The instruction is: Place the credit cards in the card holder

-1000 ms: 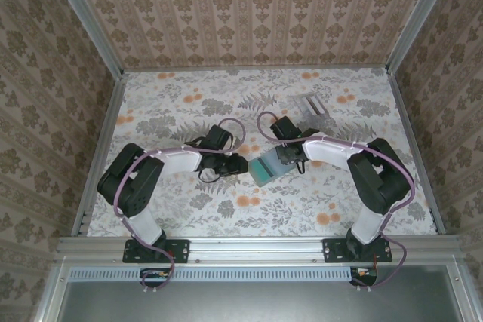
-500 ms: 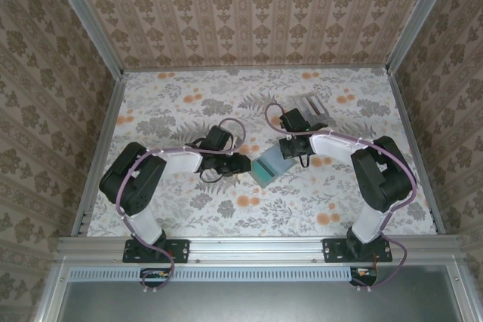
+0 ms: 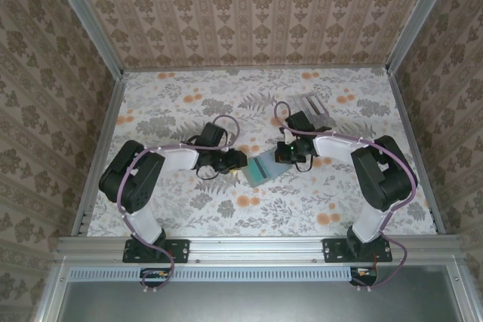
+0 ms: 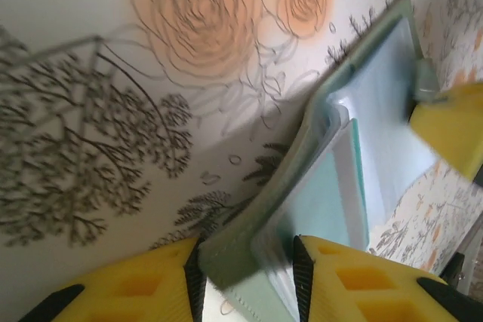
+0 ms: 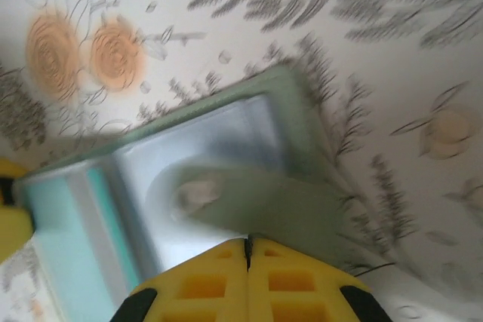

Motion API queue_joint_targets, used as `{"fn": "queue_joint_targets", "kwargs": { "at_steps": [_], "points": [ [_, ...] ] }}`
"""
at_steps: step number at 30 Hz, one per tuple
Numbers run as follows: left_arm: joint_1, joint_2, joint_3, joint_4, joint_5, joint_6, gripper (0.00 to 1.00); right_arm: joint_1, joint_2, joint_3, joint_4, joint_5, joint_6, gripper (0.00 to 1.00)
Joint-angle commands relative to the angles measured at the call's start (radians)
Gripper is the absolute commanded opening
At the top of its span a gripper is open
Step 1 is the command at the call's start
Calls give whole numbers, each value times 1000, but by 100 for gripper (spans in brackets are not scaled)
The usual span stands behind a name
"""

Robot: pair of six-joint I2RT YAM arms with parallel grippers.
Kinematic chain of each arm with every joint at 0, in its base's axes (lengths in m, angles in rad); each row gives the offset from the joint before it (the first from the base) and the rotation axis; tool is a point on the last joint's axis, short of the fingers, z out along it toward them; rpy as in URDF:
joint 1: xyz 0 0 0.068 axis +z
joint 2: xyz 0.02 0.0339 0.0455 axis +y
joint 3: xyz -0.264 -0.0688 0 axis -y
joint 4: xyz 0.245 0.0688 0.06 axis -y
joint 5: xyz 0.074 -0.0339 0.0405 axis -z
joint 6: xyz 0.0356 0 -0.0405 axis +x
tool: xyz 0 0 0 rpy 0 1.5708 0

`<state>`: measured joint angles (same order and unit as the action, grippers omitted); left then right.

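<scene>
The card holder (image 3: 263, 169), a muted-green wallet, lies open on the floral table between both arms. My left gripper (image 3: 243, 161) is part open around its left corner. In the left wrist view the yellow pads (image 4: 189, 277) straddle the card holder's (image 4: 302, 156) folded edge at my left gripper (image 4: 245, 258). A pale teal panel with a white stripe (image 4: 324, 194) sits in an inner pocket; I cannot tell whether it is one of the credit cards. My right gripper (image 3: 284, 154) is shut, its tips (image 5: 247, 240) at the base of the closing tab (image 5: 302, 201) folded over the card holder (image 5: 287, 103).
A clear slotted stand (image 3: 312, 104) sits at the back right, behind my right arm. Patterned walls close in the table on three sides. One finger of my right gripper (image 4: 453, 130) shows yellow at the wallet's far edge in the left wrist view.
My right gripper's jaws have closed and its wrist has shifted slightly right and back. The left gripper has opened a little at the wallet's corner, which has shifted a little.
</scene>
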<state>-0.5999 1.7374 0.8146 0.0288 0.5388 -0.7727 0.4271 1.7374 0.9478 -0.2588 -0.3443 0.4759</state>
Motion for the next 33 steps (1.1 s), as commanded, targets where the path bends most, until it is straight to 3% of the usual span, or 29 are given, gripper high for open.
{"fn": "queue_joint_targets", "kwargs": {
  "at_steps": [1,8,13,19,23,24,26,29,33],
  "points": [
    [10,-7,38,-18,22,17,35,19,-1,-44,105,-173,126,0],
    [18,-116,26,-39,27,4,34,36,-4,-98,238,-210,207,0],
    [9,-103,42,-33,52,-4,34,38,-15,-131,326,-216,230,0],
    [4,-110,38,-33,26,-11,39,27,-125,-116,171,-78,129,0],
    [17,-128,27,-114,-5,10,40,24,-182,-52,-19,90,-5,0],
    [17,-130,24,-131,-8,17,40,24,-189,-40,-50,126,-29,6],
    [11,-134,11,-150,-10,25,40,25,-195,-17,-108,211,-82,46],
    [-10,-146,-20,-143,-28,11,41,29,-181,10,-150,274,-154,62],
    [-38,-137,-46,-99,-53,-29,44,40,-108,63,-177,336,-209,68]
  ]
}}
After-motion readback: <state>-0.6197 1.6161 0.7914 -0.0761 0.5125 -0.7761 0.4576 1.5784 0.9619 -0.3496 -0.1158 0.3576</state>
